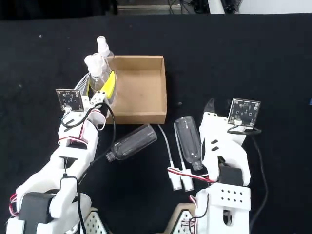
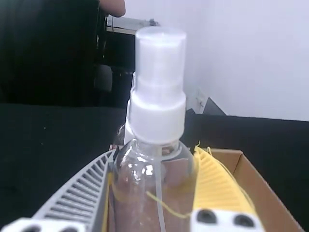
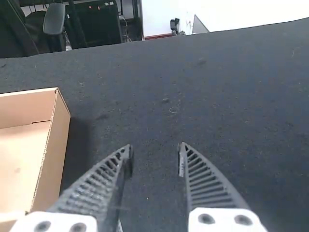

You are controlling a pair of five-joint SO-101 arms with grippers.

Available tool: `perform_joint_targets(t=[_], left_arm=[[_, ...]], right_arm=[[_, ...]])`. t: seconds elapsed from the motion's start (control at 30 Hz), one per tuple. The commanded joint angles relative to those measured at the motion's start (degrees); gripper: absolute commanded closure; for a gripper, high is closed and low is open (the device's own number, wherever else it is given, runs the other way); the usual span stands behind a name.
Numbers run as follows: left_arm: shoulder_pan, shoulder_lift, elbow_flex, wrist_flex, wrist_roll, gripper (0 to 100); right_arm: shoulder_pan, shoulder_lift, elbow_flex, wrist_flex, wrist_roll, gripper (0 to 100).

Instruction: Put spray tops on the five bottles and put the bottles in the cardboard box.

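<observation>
My left gripper (image 1: 99, 83) is shut on a clear bottle (image 1: 97, 75) with a white spray top (image 2: 157, 92), held upright between its grey and yellow fingers inside the left side of the cardboard box (image 1: 141, 90). A second topped bottle (image 1: 105, 48) stands right behind it. Two uncapped bottles lie on the black table, one (image 1: 131, 142) in front of the box and one (image 1: 188, 141) beside the right arm. Two loose spray tops (image 1: 179, 181) with tubes lie near the front. My right gripper (image 3: 154, 150) is open over bare table, right of the box (image 3: 29, 140).
The box is open at the top, and topped bottles stand in its left side. Both arm bases stand at the table's front edge. Wires trail near the loose spray tops. Black cloth stretches to the right of and behind the box.
</observation>
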Motion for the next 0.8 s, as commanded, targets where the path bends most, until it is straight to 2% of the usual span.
perform_joint_targets(t=[0.0,0.77], left_arm=[[0.1,0.3,0.1,-1.5,-0.5,94],[-2.4,0.4,3.3,-1.6,-0.5,94]], right_arm=[[-0.8,0.4,-0.3,-2.0,0.4,86.1],[-0.7,0.4,-0.3,-1.9,0.4,86.1]])
